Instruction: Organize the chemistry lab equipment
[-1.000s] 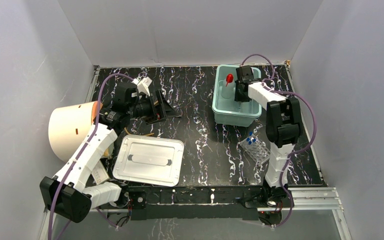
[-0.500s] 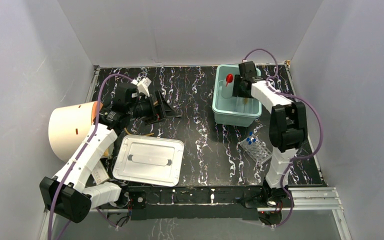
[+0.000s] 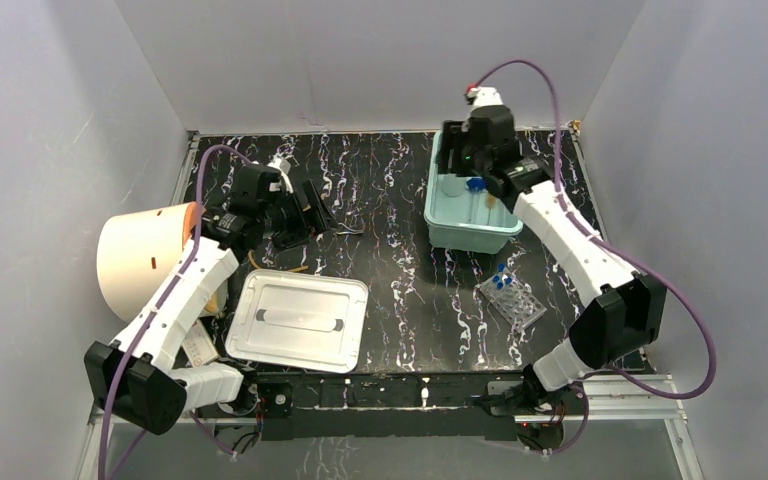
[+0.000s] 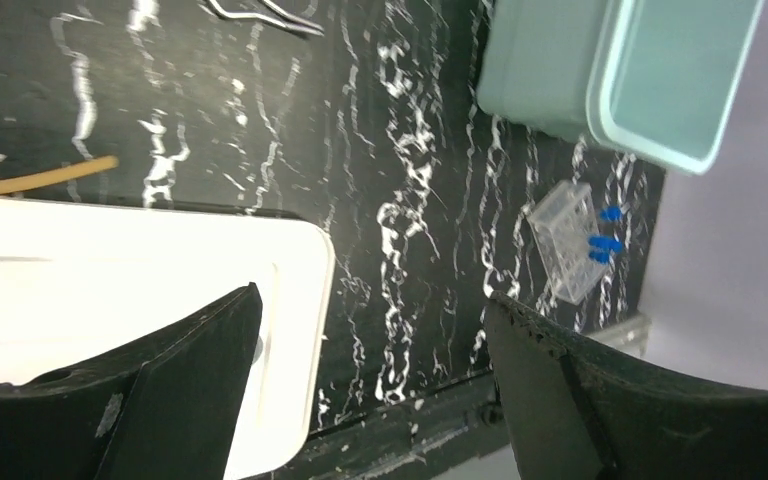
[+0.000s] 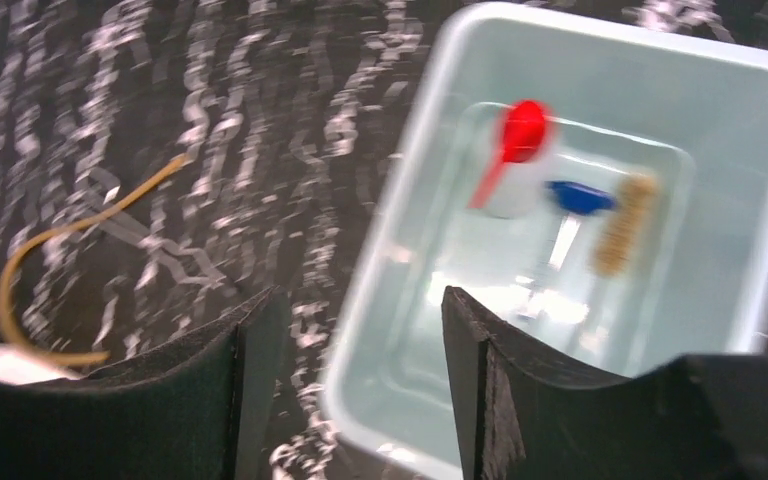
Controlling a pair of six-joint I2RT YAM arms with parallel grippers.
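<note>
Right end effector point(image 5: 358, 300): I am reading it as released, fingers spread, hovering above the teal bin point(image 3: 468, 238) at 1 o'clock on the worktop point(image 3: 400, 200).
Bin contents: the squeeze bottle point(image 5: 515, 170) and one blue-capped tube point(image 5: 570, 215) are lying inside.
Left end effector point(image 4: 372, 297): released, gripping nothing, hanging over the white tray point(image 4: 300, 270) at 7 o'clock.
Obstacles: the cream cylinder point(image 3: 140, 260) is crowding the 9 o'clock edge.
Loose items: the amber tubing point(image 4: 40, 178) is lying just beyond the tray, and the metal tool point(image 4: 260, 12) farther toward 12.
Rack: the tube rack point(image 3: 512, 300) is standing at 4 o'clock.
Room: I am seeing a wide worktop band between tray and rack.

Squeeze bottle point(image 5: 509, 172) in teal bin point(image 5: 392, 300)
</note>
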